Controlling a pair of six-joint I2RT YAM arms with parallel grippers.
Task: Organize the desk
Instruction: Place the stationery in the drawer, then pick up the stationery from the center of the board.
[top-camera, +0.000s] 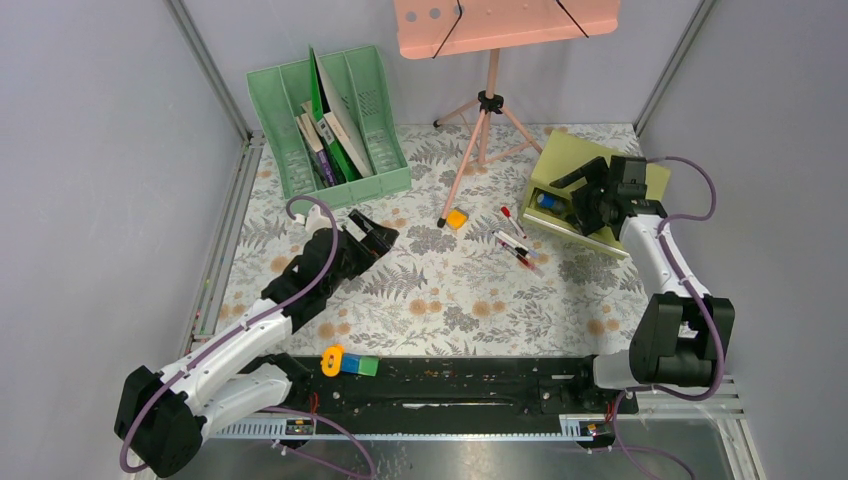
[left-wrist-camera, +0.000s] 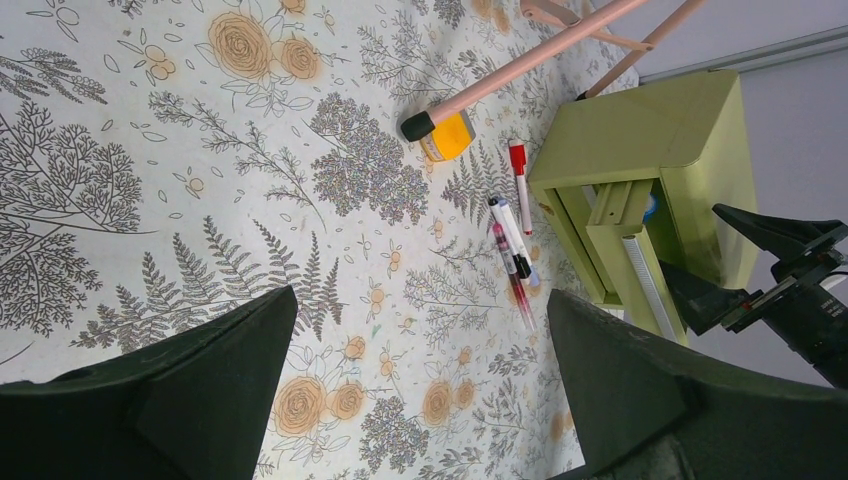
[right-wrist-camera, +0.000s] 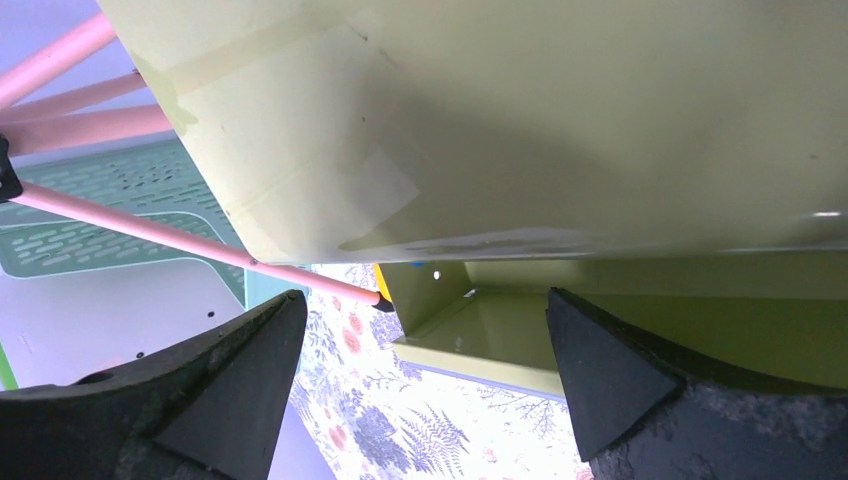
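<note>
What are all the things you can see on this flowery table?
Desk with pale fern-and-flower cloth: one, under everything.
Green slotted plastic file rack: one, far left, holding books.
Pink tripod stand: one, far middle.
Olive-green drawer box: one, far right.
Small yellow block: one, by a tripod foot.
Pens: a few, red and white, beside the box.
Small plastic pieces: three, yellow, blue, green, near edge.
Left arm: black-and-white, jaws open, over the cloth.
Right arm: black-and-white, jaws open, at the box.
</note>
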